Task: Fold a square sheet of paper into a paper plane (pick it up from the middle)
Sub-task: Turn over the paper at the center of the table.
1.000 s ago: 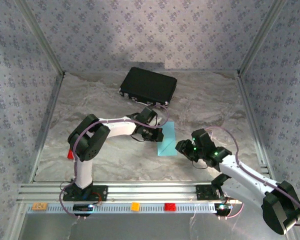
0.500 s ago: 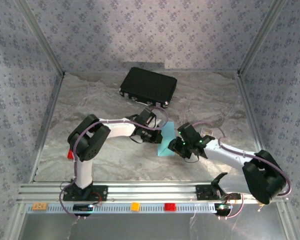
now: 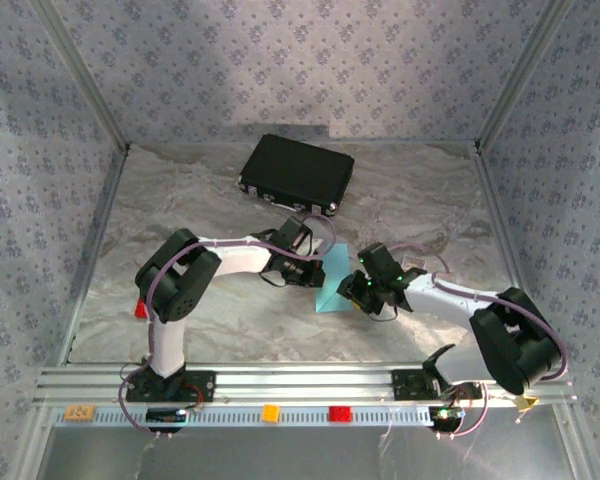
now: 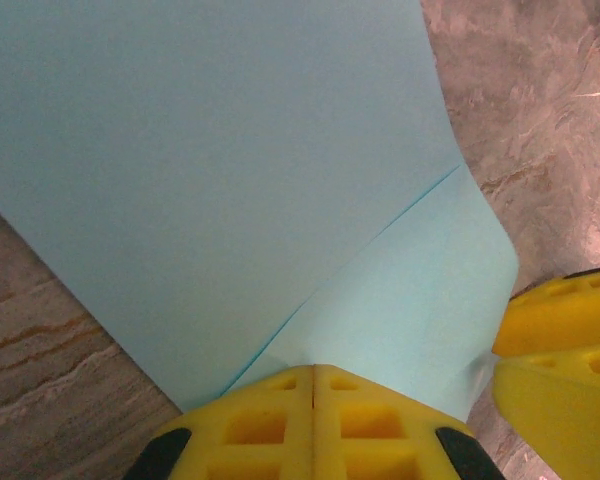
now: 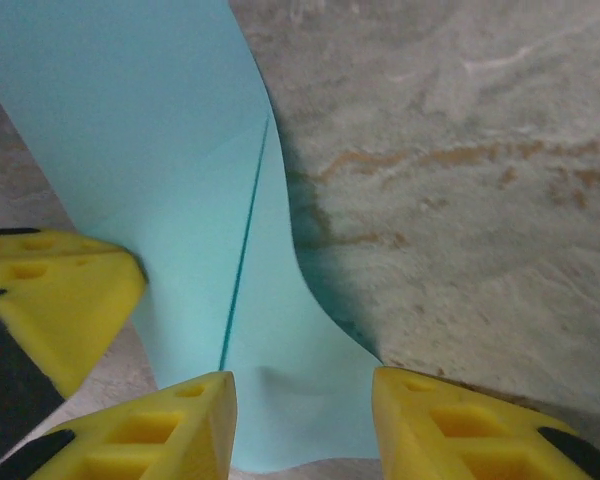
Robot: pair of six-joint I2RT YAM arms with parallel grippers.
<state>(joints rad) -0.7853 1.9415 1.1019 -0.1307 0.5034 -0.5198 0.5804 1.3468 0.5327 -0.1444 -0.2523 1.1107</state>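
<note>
Grey-brown marbled table (image 3: 220,205), patterned walls (image 3: 280,70) on three sides, black case (image 3: 297,172) lying at the far centre.

Top view: the light blue sheet of paper (image 3: 329,292) sits mid-table between the two wrists, well apart from the case. It reads as a narrow strip with its long axis running near to far. Both wrists cover its side edges, so its full outline cannot be made out.

Left wrist view: the left gripper (image 4: 313,385) has its yellow pads pressed flat together on the near edge of the sheet, pinching it. One crease runs diagonally away from the pads towards the upper right. The flap right of the crease curves up off the table. A yellow finger of the other arm shows at the right edge.

Right wrist view: the right gripper (image 5: 302,400) has its fingers standing apart, with a bowed edge of the sheet between them, not clamped. The crease shows as a dark line running away from the fingers. The far end of the sheet is cut off.
</note>
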